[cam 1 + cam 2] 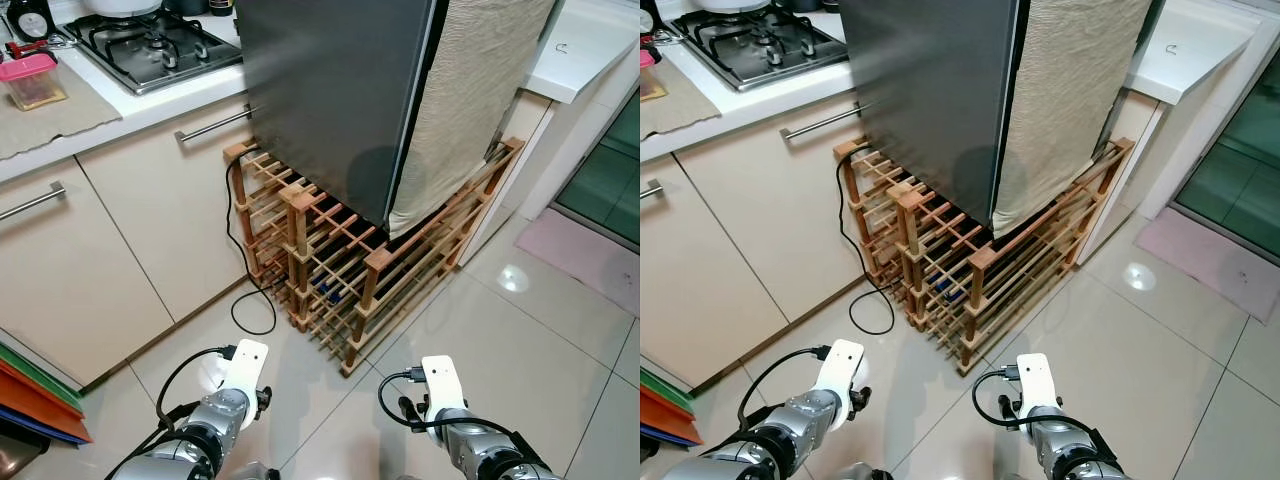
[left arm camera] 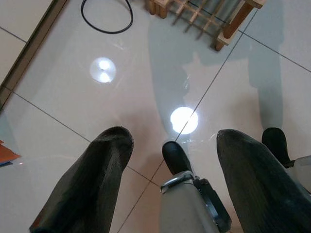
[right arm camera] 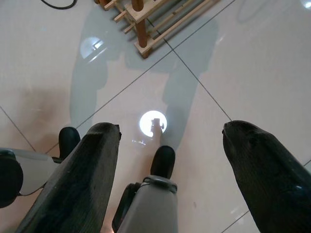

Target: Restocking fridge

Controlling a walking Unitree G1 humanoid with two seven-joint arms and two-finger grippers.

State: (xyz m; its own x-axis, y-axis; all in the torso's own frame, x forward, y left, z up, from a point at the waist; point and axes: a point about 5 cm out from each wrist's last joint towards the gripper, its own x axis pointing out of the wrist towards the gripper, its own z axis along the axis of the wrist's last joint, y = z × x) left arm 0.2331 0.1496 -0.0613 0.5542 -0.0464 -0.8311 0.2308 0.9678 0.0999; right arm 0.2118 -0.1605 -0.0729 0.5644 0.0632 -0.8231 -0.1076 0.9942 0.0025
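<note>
Straight ahead, dark metal fridge (image 1: 340,90), door shut, beige ribbed cloth (image 1: 470,100) hanging down one side. Raised on two slatted wooden racks (image 1: 330,260) (black cable (image 1: 245,290) looped beside them). Glossy tile floor (image 1: 520,350). Cream cabinets (image 1: 120,230), two bar handles. Left gripper (image 2: 167,170) and right gripper (image 3: 167,160) low over tiles, fingers spread, empty.

no readable text, labels, brands or numbers anywhere
</note>
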